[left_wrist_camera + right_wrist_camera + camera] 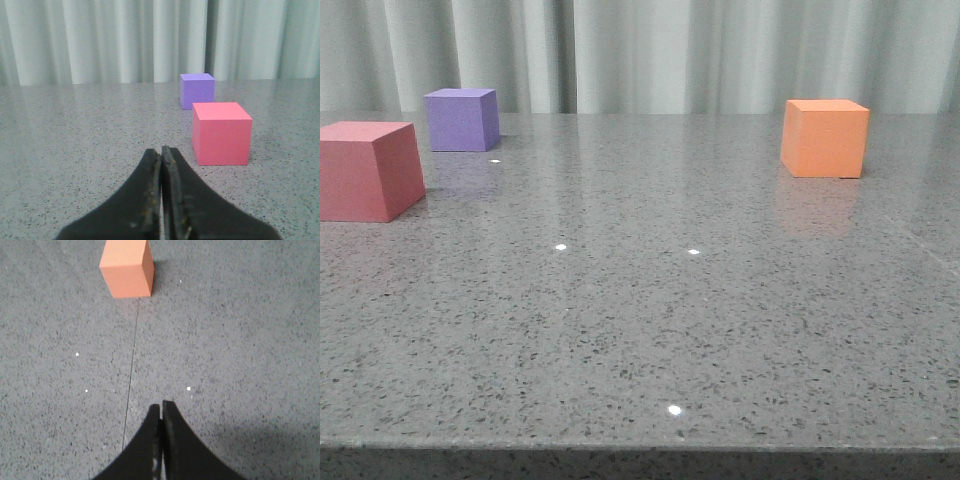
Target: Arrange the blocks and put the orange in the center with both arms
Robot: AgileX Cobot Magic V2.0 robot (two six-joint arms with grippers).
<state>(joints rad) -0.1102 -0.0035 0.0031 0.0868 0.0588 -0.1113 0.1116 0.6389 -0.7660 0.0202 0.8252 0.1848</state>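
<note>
Pale pleated curtains hung behind a grey speckled stone counter that filled most of the front view. At the left edge of that frame sat a matte pinkish-red cube, partly cut off by the border. Just behind it, in the upper left, stood a matte purple cube, near the pinkish-red one but not touching it. Well apart from both, in the upper right of the frame, rested a matte orange cube, upright on the counter with a faint reflection below it.

Neither arm appeared in the front view. In the left wrist view the black left pincer had its two fingers pressed together on nothing, low over the counter. In the right wrist view the black right pincer was likewise closed and empty, with the orange cube at the top of that frame, left of centre.
</note>
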